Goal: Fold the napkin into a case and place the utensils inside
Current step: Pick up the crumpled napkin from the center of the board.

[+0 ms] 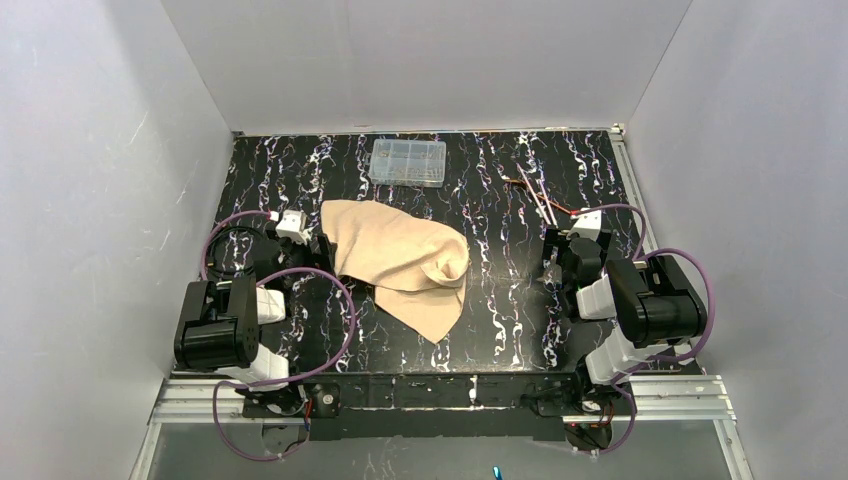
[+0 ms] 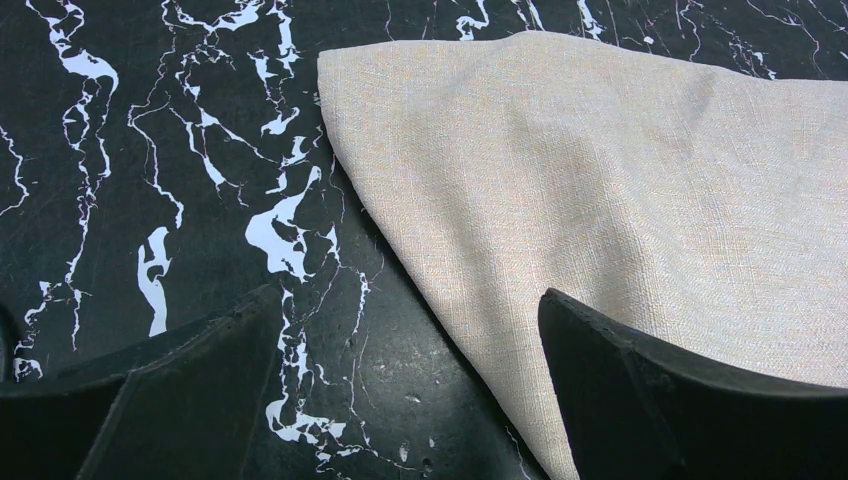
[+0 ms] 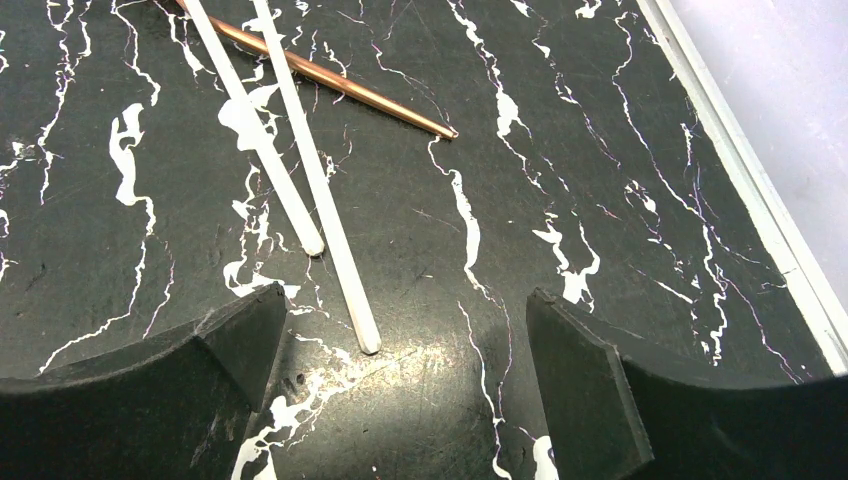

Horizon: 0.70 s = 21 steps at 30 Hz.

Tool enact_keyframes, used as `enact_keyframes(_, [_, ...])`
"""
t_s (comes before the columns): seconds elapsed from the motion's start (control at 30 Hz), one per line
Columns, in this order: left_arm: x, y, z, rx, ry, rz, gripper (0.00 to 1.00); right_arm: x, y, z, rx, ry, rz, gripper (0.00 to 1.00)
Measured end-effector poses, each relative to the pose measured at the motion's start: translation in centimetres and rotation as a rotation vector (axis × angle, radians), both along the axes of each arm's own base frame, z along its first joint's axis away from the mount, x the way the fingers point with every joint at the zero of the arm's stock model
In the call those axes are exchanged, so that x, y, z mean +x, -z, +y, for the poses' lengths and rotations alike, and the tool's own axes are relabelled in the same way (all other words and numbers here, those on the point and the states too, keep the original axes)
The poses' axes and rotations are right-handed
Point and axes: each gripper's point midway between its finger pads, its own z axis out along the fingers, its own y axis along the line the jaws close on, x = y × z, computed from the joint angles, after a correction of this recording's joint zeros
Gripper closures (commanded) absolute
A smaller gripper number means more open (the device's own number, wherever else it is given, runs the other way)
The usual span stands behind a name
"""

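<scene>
I have my left gripper [image 2: 405, 310] splayed wide and empty at the 9 o'clock edge of the rumpled napkin [image 1: 400, 262], my right gripper [image 3: 408, 300] equally wide and empty just 6 o'clock of the utensils [image 3: 350, 83], which lie toward the napkin's 2 o'clock.

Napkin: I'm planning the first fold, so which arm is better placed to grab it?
Probably left. The left tool is open with the napkin edge directly beneath it; the right tool, also open, hovers over the utensils, well apart from the napkin.
</scene>
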Motion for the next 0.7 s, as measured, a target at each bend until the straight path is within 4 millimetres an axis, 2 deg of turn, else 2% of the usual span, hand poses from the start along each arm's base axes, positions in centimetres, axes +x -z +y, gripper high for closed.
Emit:
enact_keyframes(0.33, [0.0, 0.0, 0.0, -0.003, -0.004, 0.004, 0.02, -0.1, 0.0, -0.4, 0.000, 0.029, 0.001, 0.01])
enact_keyframes(0.43, [-0.1, -0.2, 0.4, -0.024, -0.026, 0.076, 0.02, -0.2, -0.2, -1.0, 0.011, 0.082, 0.064, 0.01])
enact_keyframes(0.5, [1.6, -2.9, 0.8, -0.014, -0.020, 0.113, 0.02, 1.4, -2.3, -1.0, 0.047, 0.124, 0.089, 0.01])
enact_keyframes(0.57, [3.8, -7.5, 1.3, 0.009, -0.012, 0.104, 0.02, 3.7, -5.7, -0.4, 0.086, 0.126, 0.088, 0.01])
enact_keyframes(0.6, [4.7, -9.8, 1.5, 0.023, -0.005, 0.100, 0.02, 5.1, -8.1, 0.2, 0.124, 0.116, 0.076, 0.01])
enact_keyframes(0.67, [5.4, -13.8, 1.8, 0.054, 0.002, 0.111, 0.02, 6.2, -12.0, 1.1, 0.235, 0.130, 0.026, 0.01])
enact_keyframes(0.7, [5.4, -15.0, 1.9, 0.065, 0.006, 0.117, 0.02, 6.3, -13.0, 1.6, 0.295, 0.122, 0.014, 0.01])
